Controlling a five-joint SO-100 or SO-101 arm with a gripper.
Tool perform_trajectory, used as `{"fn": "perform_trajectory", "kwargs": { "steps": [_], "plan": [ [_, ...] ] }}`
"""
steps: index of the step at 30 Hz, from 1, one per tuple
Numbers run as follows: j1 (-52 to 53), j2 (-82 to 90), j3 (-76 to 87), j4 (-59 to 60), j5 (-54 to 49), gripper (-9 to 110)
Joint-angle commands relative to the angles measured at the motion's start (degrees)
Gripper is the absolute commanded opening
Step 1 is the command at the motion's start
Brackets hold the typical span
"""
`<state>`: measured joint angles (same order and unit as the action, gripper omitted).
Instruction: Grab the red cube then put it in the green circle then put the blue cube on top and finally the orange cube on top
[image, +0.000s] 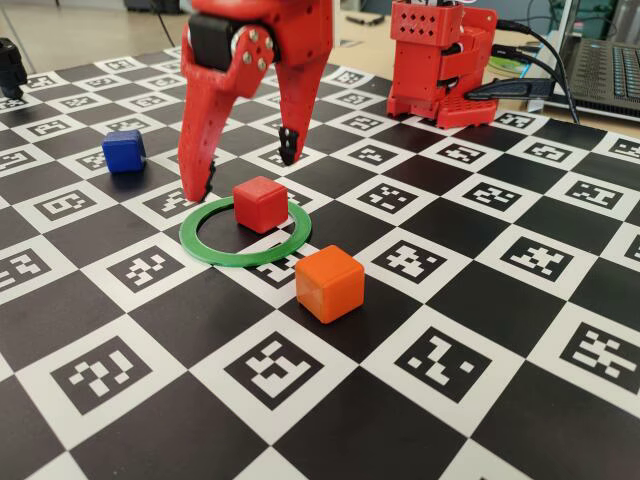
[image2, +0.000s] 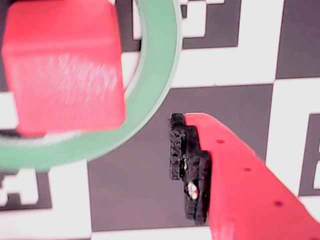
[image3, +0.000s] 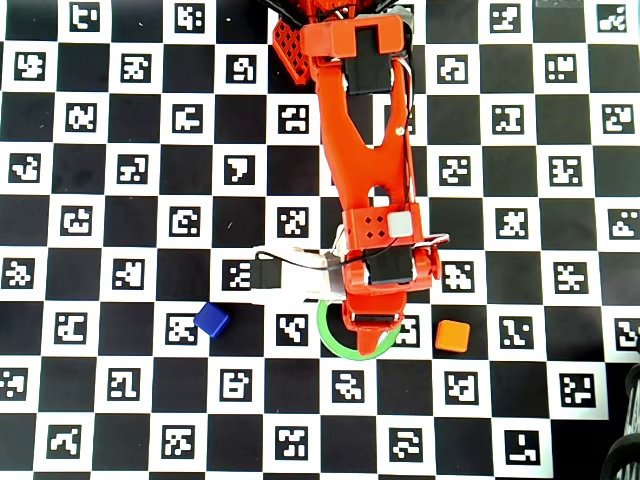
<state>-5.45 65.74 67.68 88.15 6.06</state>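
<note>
Fixed view, front to back: a checkerboard table printed with square markers. Nearest its front edge sits the orange cube (image: 329, 283), just outside the green ring (image: 245, 232) on the right. The red cube (image: 260, 203) stands inside the ring, toward its far rim. Above it hangs the gripper (image: 248, 165), its fingers spread apart and empty, tips lifted clear of the cube. Farther back toward the left edge lies the blue cube (image: 124, 150), well apart from the ring. The arm's red base (image: 440, 62) stands at the far edge.

The red cube looks placed, so the blue cube likely comes next. To do it well, the gripper should rise straight up before swinging left, so no finger nudges the red cube, then close squarely on the blue cube's flat sides.
</note>
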Motion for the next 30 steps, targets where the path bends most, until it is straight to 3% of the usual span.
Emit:
{"fn": "perform_trajectory", "kwargs": {
  "steps": [1,14,30],
  "plan": [
    [1.1,7.4,-8.2,4.2,-0.7,46],
    [11.9,9.9,-25.4,17.2,-9.0,48],
    [28.9,2.6,-22.2,8.5,3.6,50]
  ]
}}
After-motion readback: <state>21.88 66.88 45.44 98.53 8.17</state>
